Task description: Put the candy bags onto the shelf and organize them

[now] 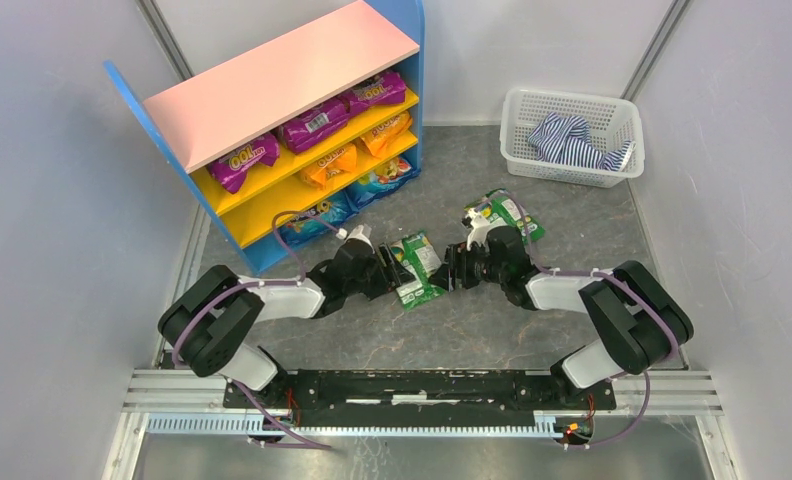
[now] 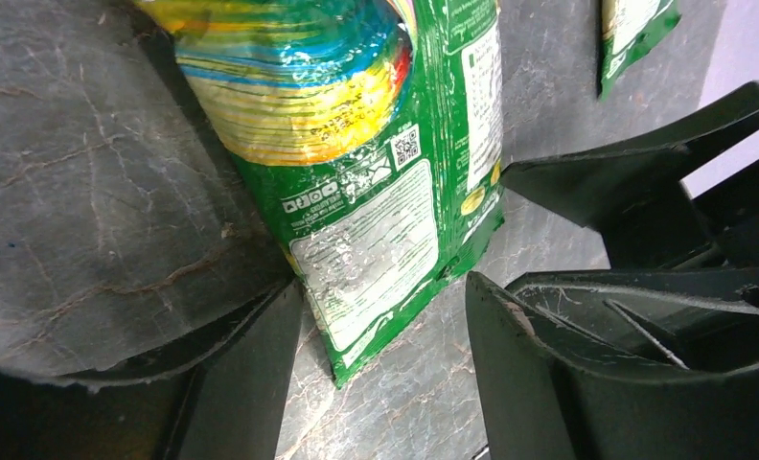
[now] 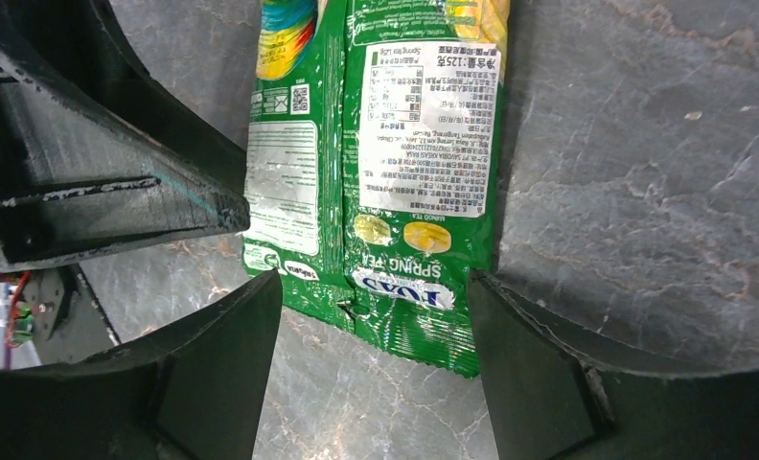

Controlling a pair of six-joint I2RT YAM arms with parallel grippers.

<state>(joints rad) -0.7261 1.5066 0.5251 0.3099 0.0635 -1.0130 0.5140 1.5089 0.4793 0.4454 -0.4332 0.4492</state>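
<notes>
A green candy bag (image 1: 417,265) lies flat on the grey floor between my two grippers. My left gripper (image 1: 390,270) is open at the bag's left end; in the left wrist view the bag (image 2: 376,192) reaches down between the open fingers (image 2: 251,383). My right gripper (image 1: 455,268) is open at the bag's right end; in the right wrist view the bag's edge (image 3: 395,172) lies between the jaws. A second green bag (image 1: 514,215) lies behind the right wrist. The shelf (image 1: 272,80) at the back left holds purple, orange and blue bags.
A white mesh basket (image 1: 572,97) with a striped blue-white cloth (image 1: 567,140) stands at the back right. Grey walls close in both sides. The right gripper's body (image 2: 644,182) shows close by in the left wrist view.
</notes>
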